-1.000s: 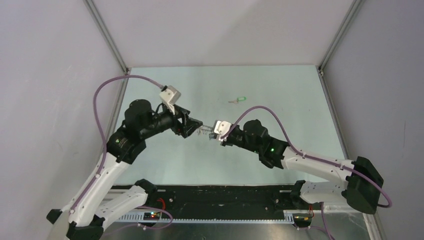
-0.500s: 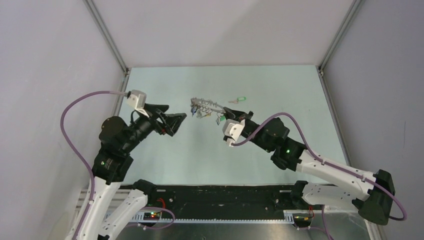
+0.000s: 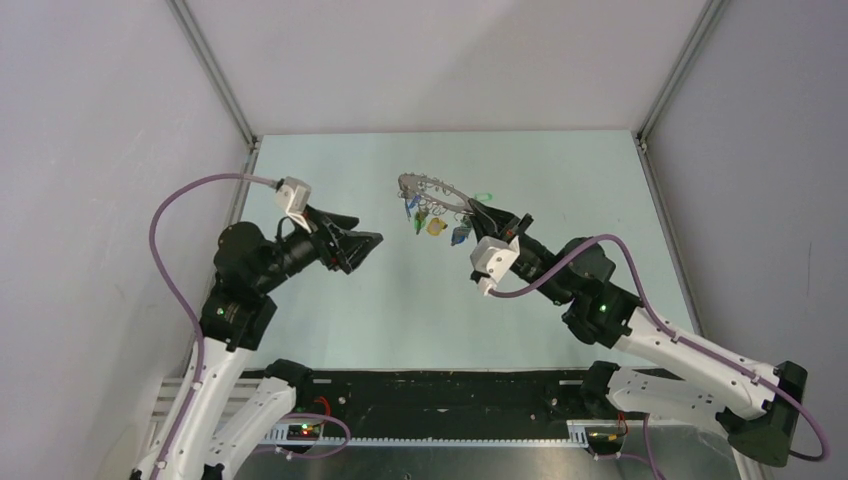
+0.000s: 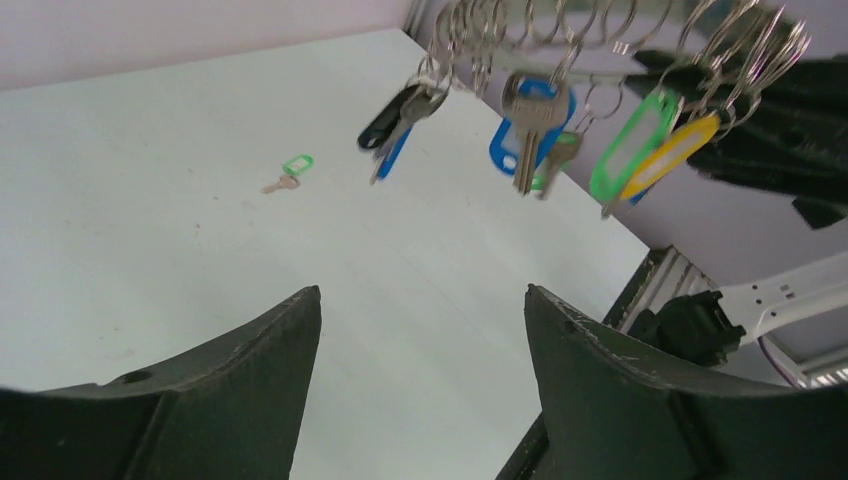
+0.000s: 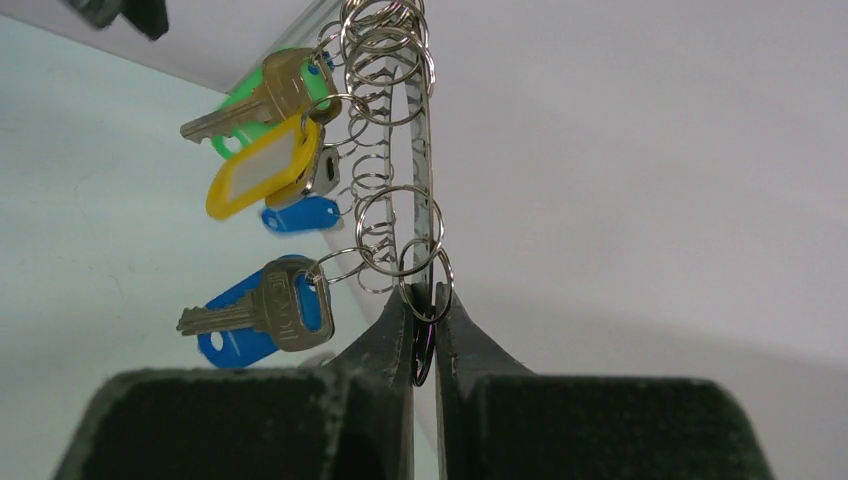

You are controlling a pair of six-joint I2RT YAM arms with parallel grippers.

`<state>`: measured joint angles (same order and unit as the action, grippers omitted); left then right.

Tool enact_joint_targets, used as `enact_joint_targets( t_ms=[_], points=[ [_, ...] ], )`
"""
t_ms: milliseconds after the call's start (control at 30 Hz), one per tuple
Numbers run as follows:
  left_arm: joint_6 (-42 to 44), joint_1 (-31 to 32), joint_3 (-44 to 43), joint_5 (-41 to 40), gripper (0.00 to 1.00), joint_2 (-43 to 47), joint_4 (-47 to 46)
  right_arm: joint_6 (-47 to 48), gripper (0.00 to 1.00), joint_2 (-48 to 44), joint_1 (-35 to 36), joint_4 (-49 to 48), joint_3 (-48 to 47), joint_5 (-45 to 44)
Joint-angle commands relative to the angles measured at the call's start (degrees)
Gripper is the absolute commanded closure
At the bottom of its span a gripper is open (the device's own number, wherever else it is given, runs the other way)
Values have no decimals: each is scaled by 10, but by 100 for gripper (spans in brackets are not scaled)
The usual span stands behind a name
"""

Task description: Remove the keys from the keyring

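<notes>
The right gripper (image 5: 425, 300) has its fingers pressed together on the keyring (image 3: 420, 183) and holds it up in the air, over the far middle of the table (image 3: 330, 310). The keys (image 5: 262, 150) hang under the ring on small rings, with green, yellow, blue and black heads. The right arm reaches far and to the left, raised from its base. The left gripper (image 3: 365, 243) stands wide open and holds nothing. It points right toward the keys, with free room between. The left arm is lifted and bent, near the left wall. One loose key (image 4: 288, 172) with a green head lies on the far table.
</notes>
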<state>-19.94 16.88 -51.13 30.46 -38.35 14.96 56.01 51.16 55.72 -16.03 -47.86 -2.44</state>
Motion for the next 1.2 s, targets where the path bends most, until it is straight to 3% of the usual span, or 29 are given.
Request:
enact_joint_targets(
  t_ms=[0, 133, 400, 767, 1167],
  points=[
    [4, 11, 57, 26, 22, 12, -104, -45, 100, -17, -15, -39, -44, 24],
    [21, 29, 111, -10, 20, 26, -203, -81, 100, -33, -33, -39, -50, 80],
    [124, 53, 89, 17, 22, -3, -226, -150, 100, -54, -54, -42, -65, 163],
    [129, 80, 76, 39, 23, -24, -276, -195, 100, -61, -61, -50, -75, 236],
    [135, 87, 83, 63, 24, -2, -305, -201, 100, -47, -64, -39, -75, 243]
  ],
)
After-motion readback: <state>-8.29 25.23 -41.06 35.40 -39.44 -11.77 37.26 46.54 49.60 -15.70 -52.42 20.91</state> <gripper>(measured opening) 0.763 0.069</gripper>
